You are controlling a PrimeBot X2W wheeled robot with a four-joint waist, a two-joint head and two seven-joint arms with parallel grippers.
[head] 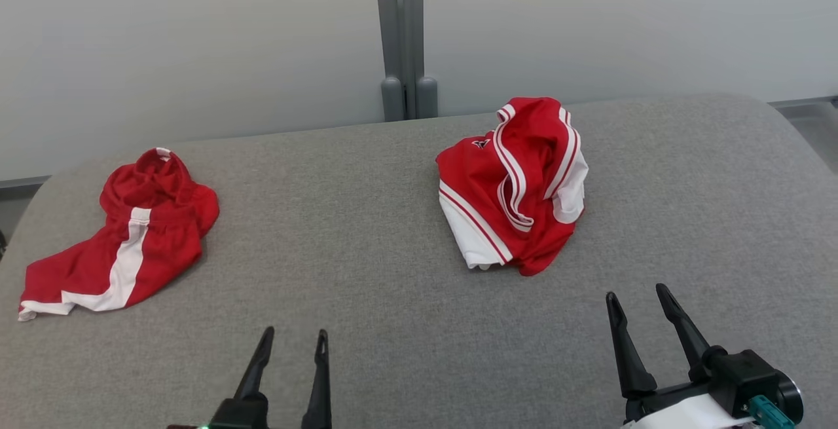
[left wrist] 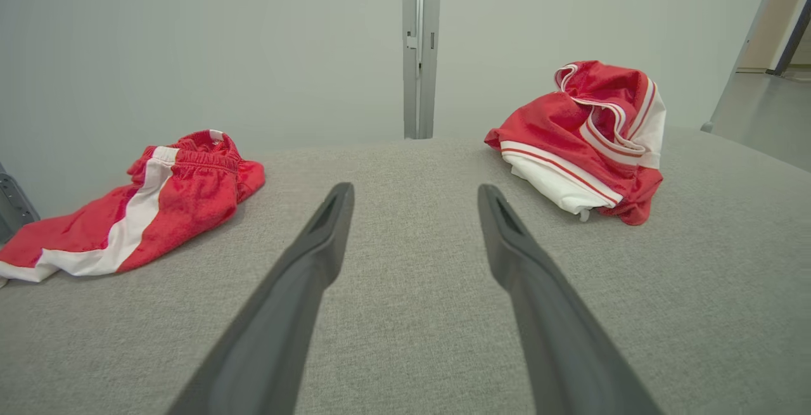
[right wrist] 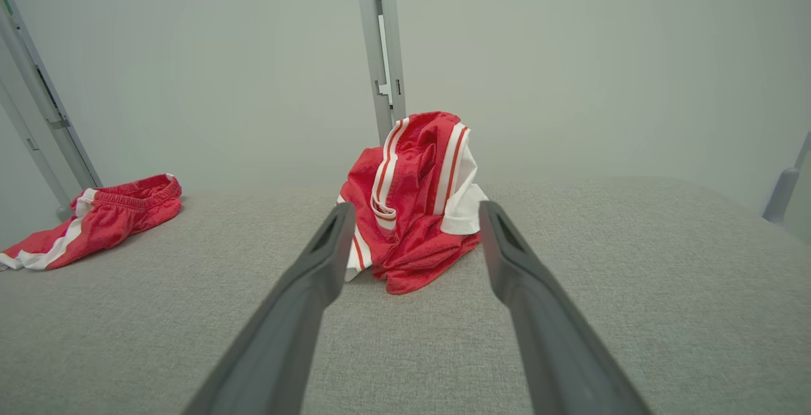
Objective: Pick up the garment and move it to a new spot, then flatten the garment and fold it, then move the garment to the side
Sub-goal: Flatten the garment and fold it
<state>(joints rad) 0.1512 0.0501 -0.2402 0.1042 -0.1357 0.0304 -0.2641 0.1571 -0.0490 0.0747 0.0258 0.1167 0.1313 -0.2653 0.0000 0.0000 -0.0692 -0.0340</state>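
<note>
Two red garments on grey table [head: 366, 252]: crumpled jersey [head: 514, 186] just ahead of right gripper [head: 636, 292], shorts [head: 124, 239] well apart at left. Right gripper and left gripper [head: 295, 333] spread wide, holding nothing. Risk: pinch on one loose fold only, then dragging, no clean lift.

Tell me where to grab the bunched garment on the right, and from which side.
Likely the raised striped fold on top of the garment, approached from the near side with the open right gripper, which faces it. That fold stands clear of the grey table; the lower edges lie flat, leaving little to pinch.
</note>
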